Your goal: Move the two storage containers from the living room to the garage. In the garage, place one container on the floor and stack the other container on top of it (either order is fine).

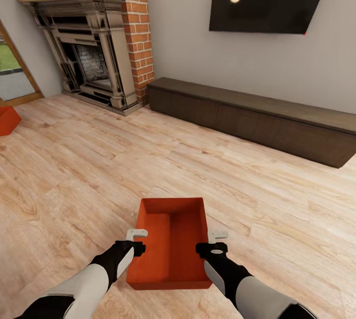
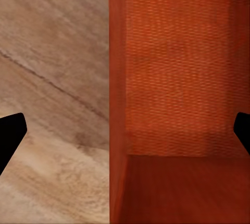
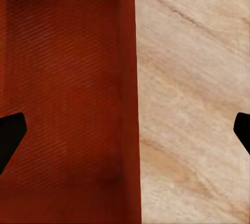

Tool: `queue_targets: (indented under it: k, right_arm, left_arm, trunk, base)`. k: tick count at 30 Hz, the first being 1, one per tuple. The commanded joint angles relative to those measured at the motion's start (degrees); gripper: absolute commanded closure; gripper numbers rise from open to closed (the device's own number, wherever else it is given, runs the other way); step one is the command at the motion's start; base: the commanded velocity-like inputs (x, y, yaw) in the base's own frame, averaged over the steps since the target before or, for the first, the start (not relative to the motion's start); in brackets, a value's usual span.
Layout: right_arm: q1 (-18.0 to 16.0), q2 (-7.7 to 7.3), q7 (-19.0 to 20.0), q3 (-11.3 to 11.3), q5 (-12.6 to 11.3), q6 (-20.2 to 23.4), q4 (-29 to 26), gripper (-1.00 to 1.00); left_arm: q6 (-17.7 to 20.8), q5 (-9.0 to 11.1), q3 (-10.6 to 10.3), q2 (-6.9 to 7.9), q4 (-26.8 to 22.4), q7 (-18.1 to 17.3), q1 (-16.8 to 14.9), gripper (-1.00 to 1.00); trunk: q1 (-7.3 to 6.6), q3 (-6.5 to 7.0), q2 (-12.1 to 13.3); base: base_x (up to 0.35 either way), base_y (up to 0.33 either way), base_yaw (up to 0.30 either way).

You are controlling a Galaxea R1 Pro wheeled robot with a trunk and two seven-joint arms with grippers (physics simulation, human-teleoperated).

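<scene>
orange-red lidless storage container [image 1: 170, 245] on wood floor [image 1: 74, 170], left gripper [image 2: 125, 130] and right gripper [image 3: 125, 130] spread wide astride its walls.

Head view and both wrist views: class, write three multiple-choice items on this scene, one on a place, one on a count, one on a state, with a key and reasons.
1. Where is the near storage container?
A. on the dark bench
B. on the wood floor between the two arms
C. inside the fireplace

2. How many orange-red containers show in the head view?
A. one
B. two
C. four

3. How do the pincers stand at the near container's side walls?
A. open, each straddling a wall
B. shut on a lid
C. holding a cup

Key: 1 B, it sits on the wood floor between the left pincer and the right pincer. 2 B, a second container lies at the left edge. 3 A, each wrist view shows dark fingertips either side of a wall.
</scene>
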Motion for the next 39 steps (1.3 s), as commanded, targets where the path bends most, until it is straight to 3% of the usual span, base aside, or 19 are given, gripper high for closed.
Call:
queue_targets:
  k: [1, 9, 28, 39]
  right_arm:
    - [-0.03, -0.04, -0.41, 0.50, -0.22, 0.42, -0.12, -1.00]
    - [-0.03, -0.03, -0.45, 0.49, -0.22, 0.42, -0.12, -1.00]
    - [-0.03, -0.04, -0.41, 0.53, -0.22, 0.42, -0.12, -1.00]
    - [-0.03, -0.04, -0.41, 0.51, -0.22, 0.42, -0.12, -1.00]
  left_arm:
    - [0.32, -0.03, 0.02, -0.02, -0.13, 0.18, 0.00, -1.00]
    - [0.18, -0.03, 0.02, 0.04, -0.15, 0.18, 0.00, -1.00]
    - [0.19, -0.03, 0.05, 0.07, -0.15, 0.18, 0.00, -1.00]
    - [0.11, -0.09, 0.10, 0.10, -0.16, 0.26, 0.00, -1.00]
  trunk:
    - [0.22, -0.23, -0.43]
    - [0.87, -0.77, -1.64]
    - [5.05, -4.18, -9.26]
    - [5.05, -4.18, -9.26]
  base:
    - [0.000, 0.000, 0.000]
    - [0.000, 0.000, 0.000]
    - [0.000, 0.000, 0.000]
    - [0.000, 0.000, 0.000]
